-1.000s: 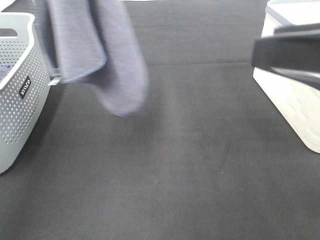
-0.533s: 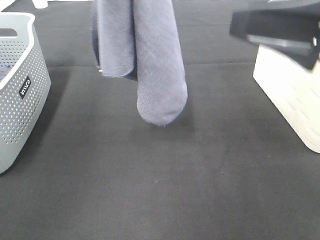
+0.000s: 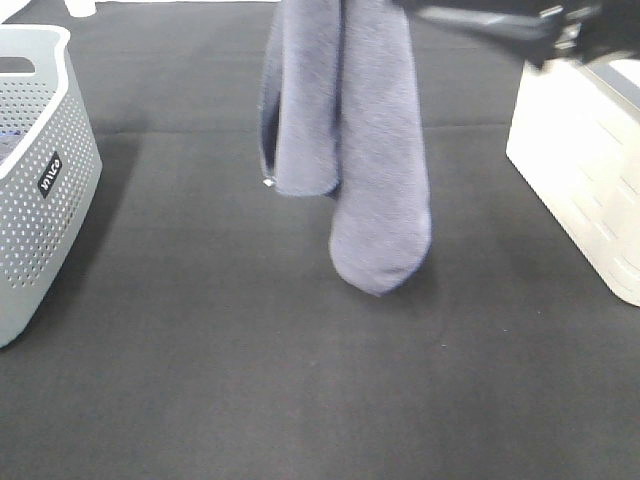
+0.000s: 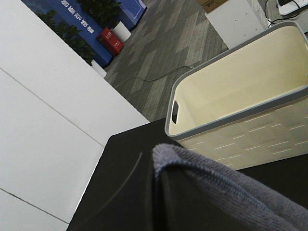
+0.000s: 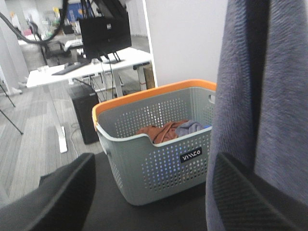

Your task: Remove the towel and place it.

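Above black mat (image 3: 250, 380): towel (image 3: 370, 150) hangs, stitched edge leftward.

Left tool: jaws closed and clamped on the towel (image 4: 226, 187), which covers the tool in the left wrist view. Right arm (image 3: 500, 22): extended inward from the right along the upper edge of the exterior high view, blurred. Right tool (image 5: 151, 166): jaws spread wide, both dark fingers (image 5: 57, 197) visible, gripping nothing

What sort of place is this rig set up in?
Probably an open office or lab: a desk with a monitor beyond the grey basket, and patterned carpet tiles past the black table.
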### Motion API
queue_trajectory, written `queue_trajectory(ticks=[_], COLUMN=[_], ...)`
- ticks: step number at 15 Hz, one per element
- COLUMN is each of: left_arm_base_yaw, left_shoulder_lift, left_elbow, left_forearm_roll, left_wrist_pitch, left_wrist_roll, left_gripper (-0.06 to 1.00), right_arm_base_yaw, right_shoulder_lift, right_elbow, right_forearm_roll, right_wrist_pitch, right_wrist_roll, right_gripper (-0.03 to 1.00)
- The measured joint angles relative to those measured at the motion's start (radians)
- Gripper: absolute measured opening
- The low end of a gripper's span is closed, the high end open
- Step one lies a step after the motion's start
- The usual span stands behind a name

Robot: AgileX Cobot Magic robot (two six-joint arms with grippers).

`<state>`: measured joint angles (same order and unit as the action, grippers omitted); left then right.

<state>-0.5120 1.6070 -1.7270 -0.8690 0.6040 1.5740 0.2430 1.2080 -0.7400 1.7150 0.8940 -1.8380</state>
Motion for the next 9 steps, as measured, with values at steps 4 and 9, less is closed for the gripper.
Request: queue_trajectory(ticks=[4, 9], left_arm_base_yaw=[-0.029, -0.041], left_shoulder_lift=[0.002, 0.002], left_elbow=[0.000, 0.000], left_forearm_roll=[0.001, 0.001], left_wrist_pitch=[0.000, 0.000], left_wrist_roll=[0.000, 0.001], left_gripper=[0.00, 0.00], right_arm_base_yaw=[0.080, 0.085], right_shoulder_lift=[0.085, 0.153], right_elbow=[-0.061, -0.064], right_forearm_roll=[0.008, 0.021], right_wrist_pitch=[-0.058, -0.082], right_wrist_roll=[-0.022, -0.049], right_gripper=[0.67, 0.67])
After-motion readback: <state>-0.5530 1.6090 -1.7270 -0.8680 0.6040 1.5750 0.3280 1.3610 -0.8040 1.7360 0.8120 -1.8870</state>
